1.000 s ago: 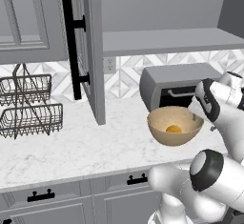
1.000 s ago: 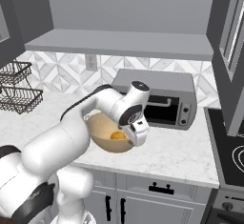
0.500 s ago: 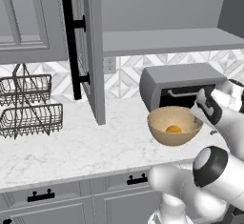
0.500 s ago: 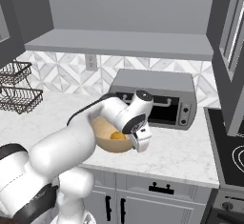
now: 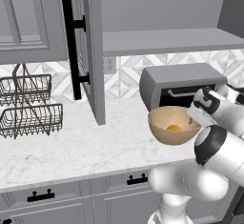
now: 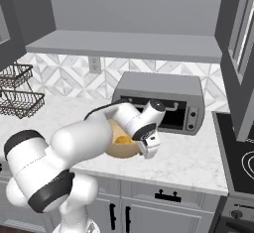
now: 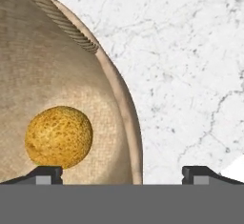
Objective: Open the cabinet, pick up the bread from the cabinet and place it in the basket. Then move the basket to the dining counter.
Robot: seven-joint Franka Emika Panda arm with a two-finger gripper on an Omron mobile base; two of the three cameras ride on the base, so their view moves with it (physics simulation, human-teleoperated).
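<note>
On the white marble kitchen counter (image 5: pixel 71 147), in front of the grey toaster oven (image 5: pixel 183 82), sits the tan, round, finely textured basket (image 5: pixel 172 124), and inside it lies the small rounded orange-yellow bread (image 5: pixel 173 127). My two-finger claw (image 7: pixel 122 173) hangs over the basket's rim with its dark finger tips (image 7: pixel 45 173) standing wide apart and the rim between them; one tip is over the basket's inside just beside the bread, the other over bare marble outside the rim. From my hand camera the bread (image 7: pixel 58 137) rests low in the bowl at about 8 o'clock, and a twisted rope handle (image 7: pixel 57 15) runs along the basket's edge toward 11 o'clock, with the marble top spreading from 12 round to 4 o'clock.

From the left base camera my claw (image 5: pixel 200 112) sits at 3 o'clock of the basket, touching or all but touching its rim; I cannot tell which. From the right base camera my white arm (image 6: pixel 79 143) covers much of the basket (image 6: pixel 121 145), with a sliver of bread (image 6: pixel 121 139) showing, and the claw (image 6: pixel 150 145) points down at the basket's 3 o'clock side.

The grey upper wall cabinet (image 5: pixel 90 51) stands with its door swung open, its long black bar handle (image 5: pixel 71 54) facing out, at 10 o'clock of the basket. A black two-tier wire rack (image 5: pixel 28 106) stands on the counter at 9 o'clock, well apart from the basket.
</note>
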